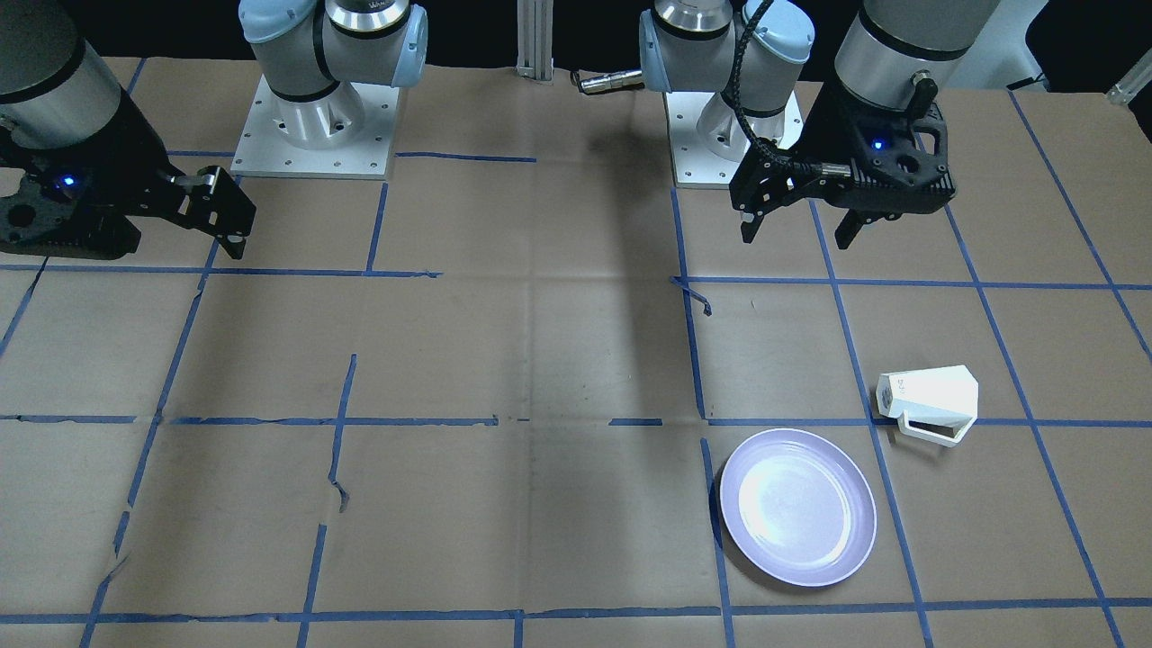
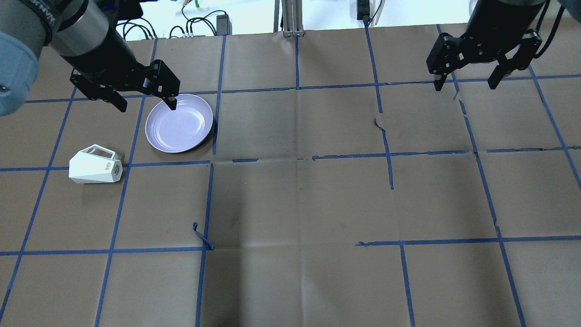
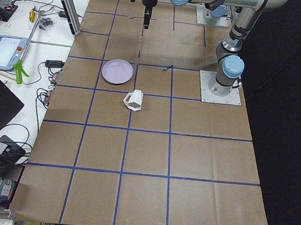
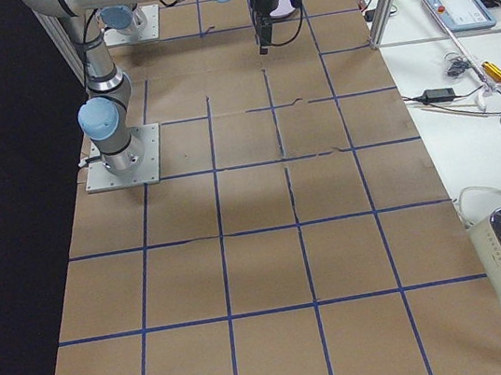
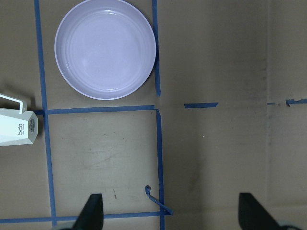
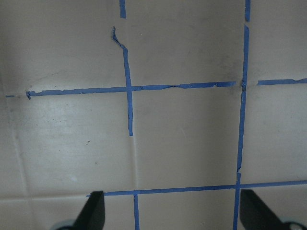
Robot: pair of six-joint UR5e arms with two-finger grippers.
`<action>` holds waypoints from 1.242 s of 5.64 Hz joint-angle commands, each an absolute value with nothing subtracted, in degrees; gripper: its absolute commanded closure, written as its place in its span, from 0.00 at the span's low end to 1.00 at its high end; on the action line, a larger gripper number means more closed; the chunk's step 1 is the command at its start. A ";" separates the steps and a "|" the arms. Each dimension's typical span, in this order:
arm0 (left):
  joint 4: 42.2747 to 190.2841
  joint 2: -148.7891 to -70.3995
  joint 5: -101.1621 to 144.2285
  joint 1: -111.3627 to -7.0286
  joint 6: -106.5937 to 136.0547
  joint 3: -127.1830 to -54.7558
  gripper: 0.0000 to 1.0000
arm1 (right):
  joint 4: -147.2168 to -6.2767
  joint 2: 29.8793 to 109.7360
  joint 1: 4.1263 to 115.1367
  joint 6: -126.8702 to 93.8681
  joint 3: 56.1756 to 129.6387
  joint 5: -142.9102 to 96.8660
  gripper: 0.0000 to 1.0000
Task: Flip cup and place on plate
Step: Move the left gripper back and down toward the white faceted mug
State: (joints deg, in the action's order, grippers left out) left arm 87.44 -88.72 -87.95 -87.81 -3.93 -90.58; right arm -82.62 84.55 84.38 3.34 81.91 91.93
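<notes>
Cup (image 2: 95, 165) lying left of plate (image 2: 179, 123), apart.

I get even overhead light, all cams sharp. Front cam's dimmer, w/ a broad soft shadow down the table (image 1: 576, 360) centre and white glare on the plate (image 1: 796, 508). Left wrist cam: left gripper (image 5: 173, 216) fingertips (image 5: 93, 213) dark, soft-edged at btm.

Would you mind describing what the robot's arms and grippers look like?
The left arm and right arm are silver-grey tubes with pale blue joint caps, bolted to square metal base plates. The left gripper and right gripper are black and angular with two slim fingers, each body showing a small blue light. A braided black cable leads to the left gripper.
</notes>
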 commanded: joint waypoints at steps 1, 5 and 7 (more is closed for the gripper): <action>87.54 -88.68 -88.15 -87.63 -4.30 -90.09 0.02 | -82.62 84.55 84.38 3.34 81.91 91.93 0.00; 94.18 -86.40 -87.98 -74.23 -13.15 -87.99 0.02 | -82.62 84.55 84.38 3.34 81.91 91.93 0.00; 101.40 -85.61 -88.16 -60.98 -30.85 -86.75 0.02 | -82.62 84.55 84.38 3.34 81.91 91.93 0.00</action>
State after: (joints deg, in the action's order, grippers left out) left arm 98.37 -85.91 -88.19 -67.24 -22.94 -87.19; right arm -82.62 84.55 84.38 3.34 81.92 91.93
